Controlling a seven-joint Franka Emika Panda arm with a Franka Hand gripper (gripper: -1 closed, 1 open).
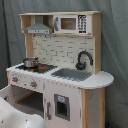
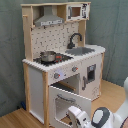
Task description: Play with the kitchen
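Observation:
The kitchen [image 1: 65, 50] [image 2: 60, 35] is white panels and pale wood, with a grey hood [image 2: 49, 20], a microwave [image 2: 76, 11], a black faucet [image 2: 74, 39] and a sink [image 2: 82, 50]. A small metal pot [image 2: 48, 56] sits on the stovetop. The oven door [image 2: 67, 100] hangs open, swung out to the side. In the second exterior view my gripper [image 2: 75, 114] sits low, right against the open door's front face. In the first exterior view only my white arm [image 1: 12, 116] shows, at the bottom left beside the open door [image 1: 12, 92].
A grey curtain [image 1: 115, 45] hangs behind the kitchen. The floor [image 2: 15, 120] is pale wood. A lower cupboard door with a black panel [image 2: 91, 74] is closed under the sink. The rounded counter end [image 1: 102, 79] juts out at the first exterior view's right.

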